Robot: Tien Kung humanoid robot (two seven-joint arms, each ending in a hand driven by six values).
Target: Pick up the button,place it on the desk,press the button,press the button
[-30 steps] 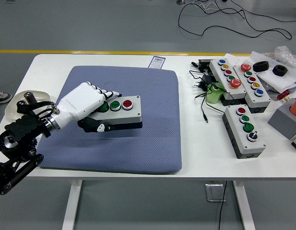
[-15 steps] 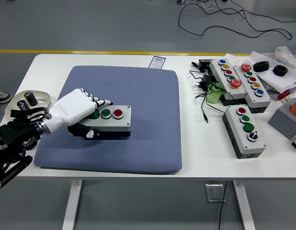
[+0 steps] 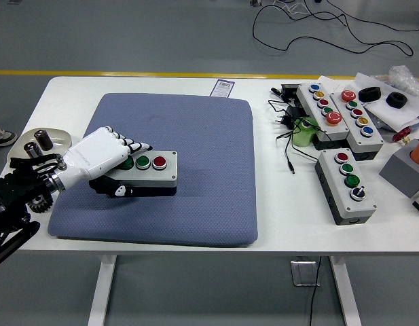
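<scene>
the left hand (image 3: pixel 104 163) grips the button box (image 3: pixel 144 171) by its left end, fingers over the top (thumb underneath). the box sits at the left part of the blue mat (image 3: pixel 195 156), buttons facing up.

Grey three-button box (image 3: pixel 149 172) lies flat on blue mat (image 3: pixel 195 136).
</scene>
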